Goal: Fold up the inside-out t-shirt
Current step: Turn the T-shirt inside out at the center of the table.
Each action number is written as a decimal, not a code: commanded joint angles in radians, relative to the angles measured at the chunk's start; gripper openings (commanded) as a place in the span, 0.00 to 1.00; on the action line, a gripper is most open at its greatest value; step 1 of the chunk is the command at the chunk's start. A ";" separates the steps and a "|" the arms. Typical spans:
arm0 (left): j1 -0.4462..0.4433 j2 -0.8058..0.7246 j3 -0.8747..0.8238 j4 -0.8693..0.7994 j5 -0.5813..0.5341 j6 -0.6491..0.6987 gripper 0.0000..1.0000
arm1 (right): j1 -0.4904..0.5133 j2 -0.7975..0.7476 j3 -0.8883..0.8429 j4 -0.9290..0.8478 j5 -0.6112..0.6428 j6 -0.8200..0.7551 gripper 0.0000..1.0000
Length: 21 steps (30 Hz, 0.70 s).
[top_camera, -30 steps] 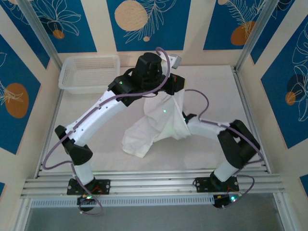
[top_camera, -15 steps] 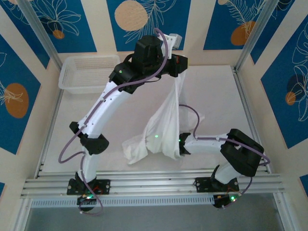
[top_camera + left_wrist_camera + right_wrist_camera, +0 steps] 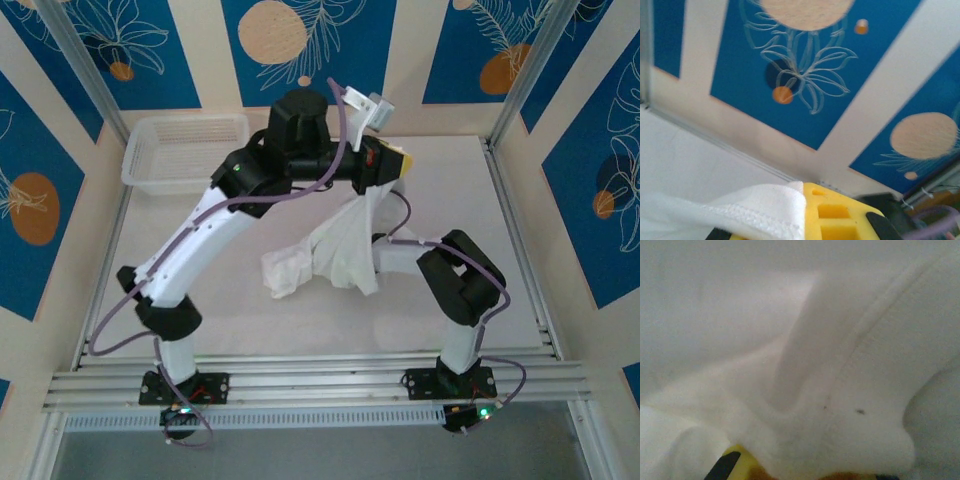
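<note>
Above mid-table, t-shirt (image 3: 340,250) less stretched, right gripper (image 3: 795,471) nearer left gripper (image 3: 395,165).

White mesh basket (image 3: 150,178) in far-left corner of white table (image 3: 250,335)

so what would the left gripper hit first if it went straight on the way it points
Probably the wall panel beyond the table; the left gripper, shut on the t-shirt, has nothing nearer ahead.

White t-shirt (image 3: 340,248) (blue floral walls (image 3: 300,75))
</note>
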 commanded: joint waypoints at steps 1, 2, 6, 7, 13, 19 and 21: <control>-0.033 -0.102 -0.023 0.125 0.081 0.112 0.00 | -0.011 0.046 0.054 -0.185 0.001 -0.035 0.10; -0.039 -0.107 -0.026 0.110 0.087 0.133 0.00 | -0.016 0.054 0.063 -0.207 -0.001 -0.041 0.15; -0.051 -0.104 -0.015 0.051 0.084 0.176 0.00 | -0.017 0.112 0.117 -0.331 0.022 -0.096 0.57; -0.054 -0.101 -0.006 0.038 0.095 0.187 0.00 | -0.012 0.132 0.136 -0.366 0.034 -0.117 0.82; -0.075 -0.097 0.034 -0.018 0.102 0.263 0.00 | 0.021 0.238 0.202 -0.520 0.055 -0.176 1.00; -0.077 -0.112 0.009 -0.079 -0.012 0.302 0.00 | 0.047 0.254 0.173 -0.523 0.096 -0.145 0.40; -0.071 -0.121 -0.017 -0.089 -0.127 0.304 0.00 | 0.031 0.193 0.137 -0.469 0.048 -0.131 0.18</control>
